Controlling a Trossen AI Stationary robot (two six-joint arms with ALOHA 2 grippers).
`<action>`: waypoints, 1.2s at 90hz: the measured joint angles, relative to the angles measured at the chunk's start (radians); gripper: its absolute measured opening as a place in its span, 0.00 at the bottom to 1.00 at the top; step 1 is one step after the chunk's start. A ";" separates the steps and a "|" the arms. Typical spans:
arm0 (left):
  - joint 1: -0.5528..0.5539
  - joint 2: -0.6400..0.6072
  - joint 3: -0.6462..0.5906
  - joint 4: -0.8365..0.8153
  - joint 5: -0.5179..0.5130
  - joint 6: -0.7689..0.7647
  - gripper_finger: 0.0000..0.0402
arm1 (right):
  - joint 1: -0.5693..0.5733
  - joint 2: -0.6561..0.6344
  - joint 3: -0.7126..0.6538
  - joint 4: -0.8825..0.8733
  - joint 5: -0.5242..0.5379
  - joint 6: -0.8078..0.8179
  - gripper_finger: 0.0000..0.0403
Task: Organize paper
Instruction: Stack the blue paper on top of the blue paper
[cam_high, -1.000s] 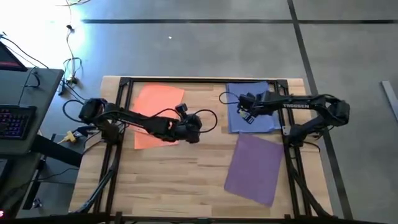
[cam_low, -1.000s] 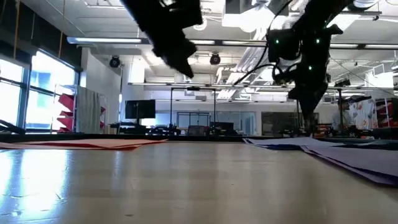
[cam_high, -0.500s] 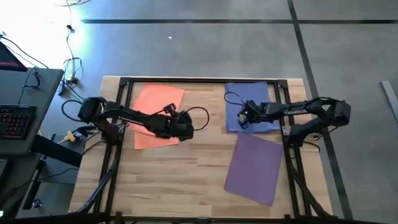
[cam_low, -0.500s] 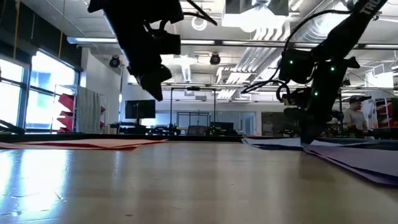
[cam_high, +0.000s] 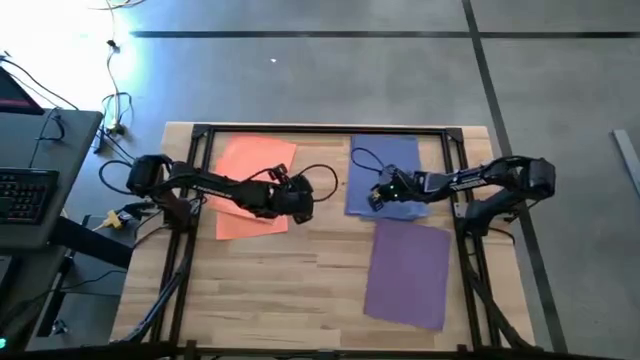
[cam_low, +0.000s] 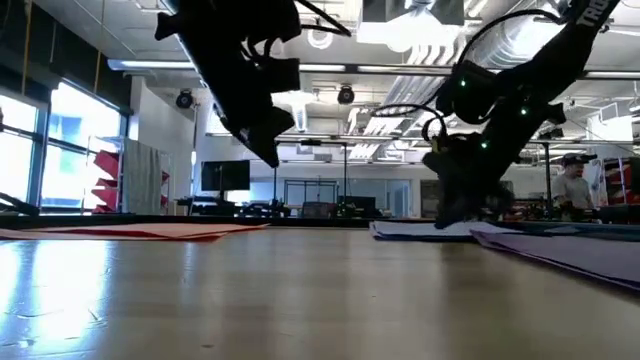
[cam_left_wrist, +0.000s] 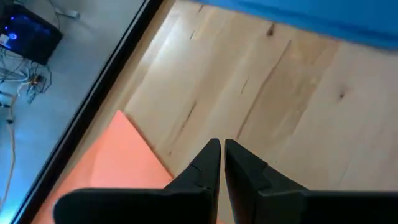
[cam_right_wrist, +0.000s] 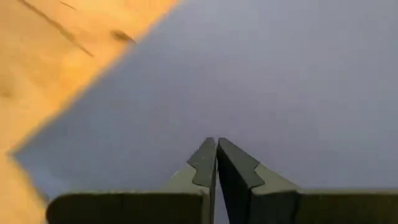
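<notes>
The right claw (cam_high: 374, 197), closed and empty, presses on the blue paper (cam_high: 385, 160); the left claw (cam_high: 303, 203) hangs closed above the bench (cam_high: 290, 270).

Your left gripper (cam_high: 303, 203) hangs raised at mid-table, fingers (cam_left_wrist: 210, 163) closed together, arm stretched inward. Your right gripper (cam_high: 377, 197) sits low, fingers (cam_right_wrist: 207, 163) pressed shut, arm reaching inward too.

Overhead, table-level, 2 close wrist cameras, seemingly sharing table (cam_high: 300, 270).

orange paper (cam_high: 250, 170), blue paper (cam_high: 385, 165), purple paper (cam_high: 408, 270), pale wood-grain table (cam_high: 290, 280), dark arms
</notes>
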 joint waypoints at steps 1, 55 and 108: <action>0.001 0.000 0.000 0.006 0.003 0.000 0.00 | 0.002 -0.003 0.004 -0.001 0.000 -0.004 0.00; 0.184 0.347 0.112 0.520 0.363 0.164 0.00 | -0.046 -0.199 0.014 -1.000 0.234 0.378 0.00; 0.248 0.496 0.204 0.521 0.485 0.140 0.00 | 0.009 -0.195 -0.064 -0.728 0.143 0.357 0.00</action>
